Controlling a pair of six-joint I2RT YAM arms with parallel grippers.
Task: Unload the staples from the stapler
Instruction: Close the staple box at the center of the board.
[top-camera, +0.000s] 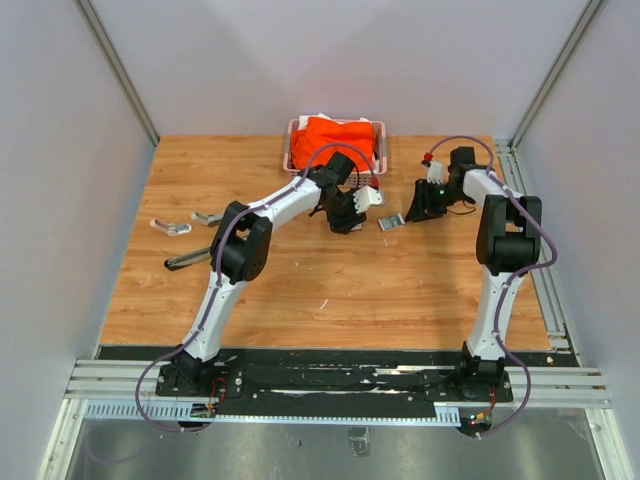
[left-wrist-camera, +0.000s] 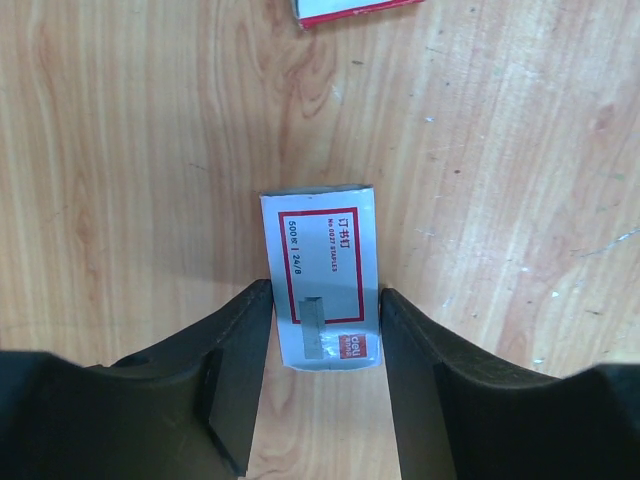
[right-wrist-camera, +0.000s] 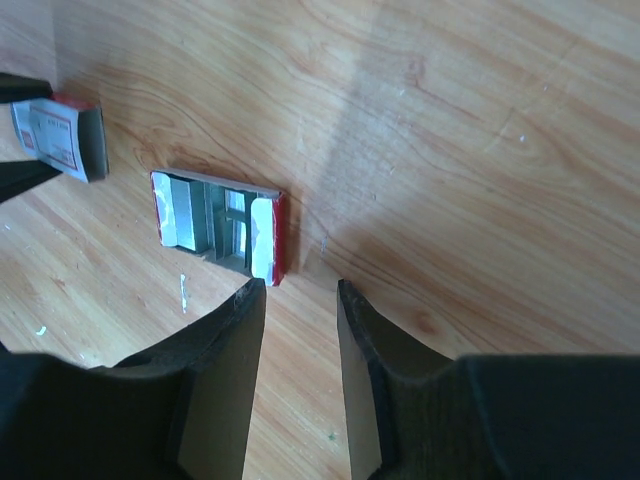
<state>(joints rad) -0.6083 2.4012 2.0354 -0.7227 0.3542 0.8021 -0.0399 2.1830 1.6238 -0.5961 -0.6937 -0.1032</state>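
My left gripper (top-camera: 352, 210) is shut on a small flat white box sleeve with a red label (left-wrist-camera: 322, 270). In the left wrist view its fingers (left-wrist-camera: 240, 360) press both long sides. The box's open inner tray (right-wrist-camera: 215, 222), red-edged, lies on the table and holds silvery-grey staple strips (right-wrist-camera: 186, 212). My right gripper (right-wrist-camera: 300, 292) is open and empty, its fingertips just beside the tray's near end. From above, the tray (top-camera: 390, 221) lies between the two grippers. A dark, long stapler (top-camera: 188, 260) lies far left, away from both grippers.
A pink basket (top-camera: 292, 150) with orange cloth stands at the back centre, just behind the left gripper. Two small silvery objects (top-camera: 170, 227) lie at the left near the stapler. Small white specks (right-wrist-camera: 183, 290) dot the wood by the tray.
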